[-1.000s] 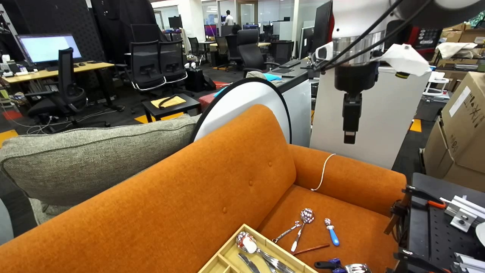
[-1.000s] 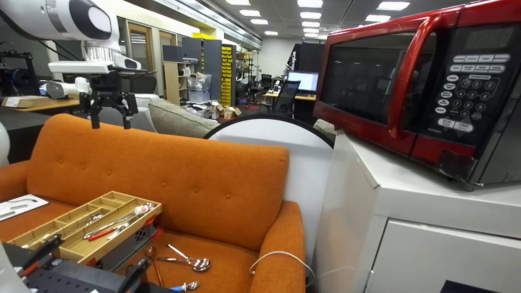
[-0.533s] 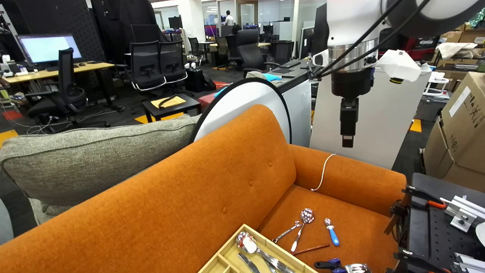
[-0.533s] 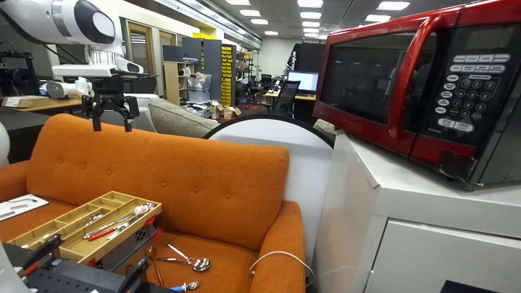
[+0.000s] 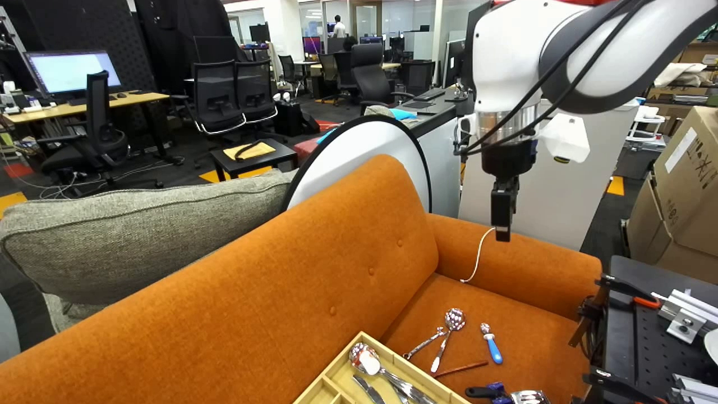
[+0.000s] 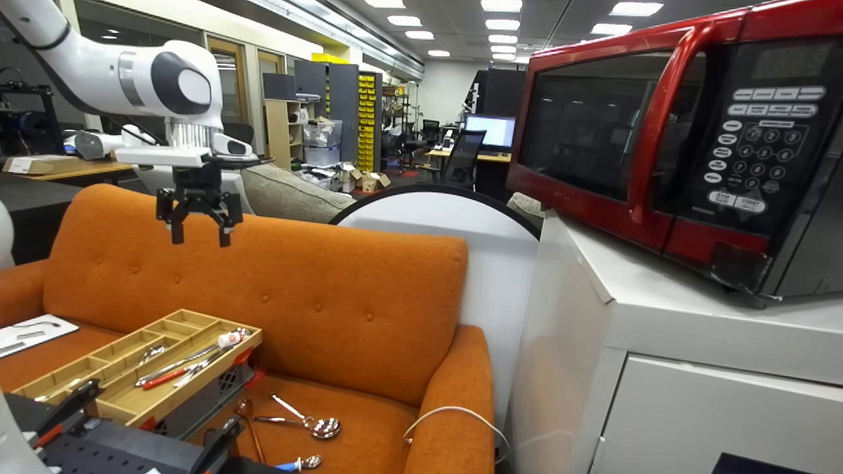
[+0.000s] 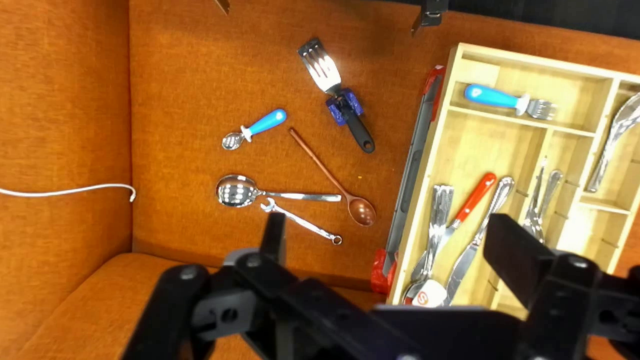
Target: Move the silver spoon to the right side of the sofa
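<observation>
A large silver spoon (image 7: 236,191) lies on the seat of the orange sofa (image 6: 316,270); it shows in both exterior views too (image 5: 455,319) (image 6: 325,428). Another silver spoon (image 7: 439,210) with a white label by its bowl lies among knives in the wooden tray (image 7: 420,200). Its bowl is partly covered by the label in the wrist view. My gripper (image 6: 201,238) is open and empty, high above the sofa. In the wrist view its fingers (image 7: 387,225) spread above the tray's edge and the seat, touching nothing.
A wrench (image 7: 307,225), wooden spoon (image 7: 361,211), blue-handled spoon (image 7: 267,121) and spatula (image 7: 357,125) lie near the large spoon. A white cord (image 5: 478,258) hangs on the armrest. A dark bench with clamps (image 5: 639,336) stands at the sofa's front. A red microwave (image 6: 593,131) stands on a white cabinet.
My gripper has come down, moving left in an exterior view and right in another. It has stayed open. The spoons and tray have not moved.
</observation>
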`<state>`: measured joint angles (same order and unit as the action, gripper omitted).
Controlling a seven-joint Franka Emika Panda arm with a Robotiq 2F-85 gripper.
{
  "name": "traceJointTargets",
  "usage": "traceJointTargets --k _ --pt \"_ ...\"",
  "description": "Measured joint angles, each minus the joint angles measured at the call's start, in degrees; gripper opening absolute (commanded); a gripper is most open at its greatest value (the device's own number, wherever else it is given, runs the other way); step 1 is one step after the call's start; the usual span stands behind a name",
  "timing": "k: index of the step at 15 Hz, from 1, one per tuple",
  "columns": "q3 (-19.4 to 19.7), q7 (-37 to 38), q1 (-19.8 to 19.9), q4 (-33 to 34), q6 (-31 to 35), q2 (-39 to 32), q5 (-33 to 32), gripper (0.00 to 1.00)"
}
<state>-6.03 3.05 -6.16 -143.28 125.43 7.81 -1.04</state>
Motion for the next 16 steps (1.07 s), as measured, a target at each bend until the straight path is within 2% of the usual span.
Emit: traceJointTargets --k 3,6,16 --pt "1.2 0.0 0.5 -0.7 6.5 -7.0 0.4 1.0" --pt "1.5 0.2 0.7 -0.5 9.5 -13.0 0.5 1.0" --pt "1.5 0.2 0.5 -0.3 9.3 -12.0 0.5 1.0"
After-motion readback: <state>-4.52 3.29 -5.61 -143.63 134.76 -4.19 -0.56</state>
